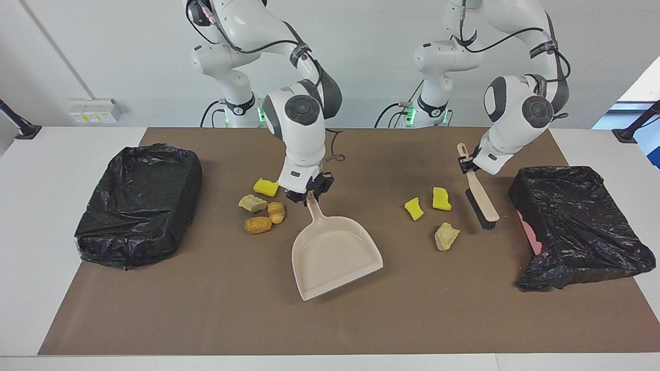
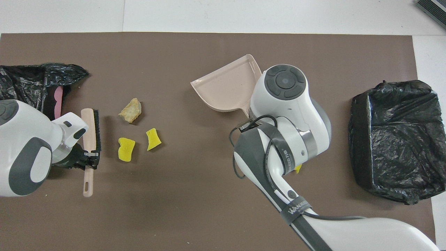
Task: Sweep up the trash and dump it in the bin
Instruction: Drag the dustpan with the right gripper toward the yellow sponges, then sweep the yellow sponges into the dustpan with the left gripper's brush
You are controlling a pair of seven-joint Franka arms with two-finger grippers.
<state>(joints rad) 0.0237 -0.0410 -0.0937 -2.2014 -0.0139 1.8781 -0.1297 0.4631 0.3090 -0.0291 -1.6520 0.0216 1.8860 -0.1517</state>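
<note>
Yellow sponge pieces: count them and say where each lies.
3. One yellow sponge piece lies beside the right pincer, with the beige lump and bread rolls. Two lie beside the brush, toward the left arm's end. None looks hidden in the facing view.

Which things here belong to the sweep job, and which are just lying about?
Job:
- trash
- dustpan, in right gripper
- brush, in left gripper
- black-bagged bin
- second black-bagged bin

Lying about:
- brown mat
- wall socket
</note>
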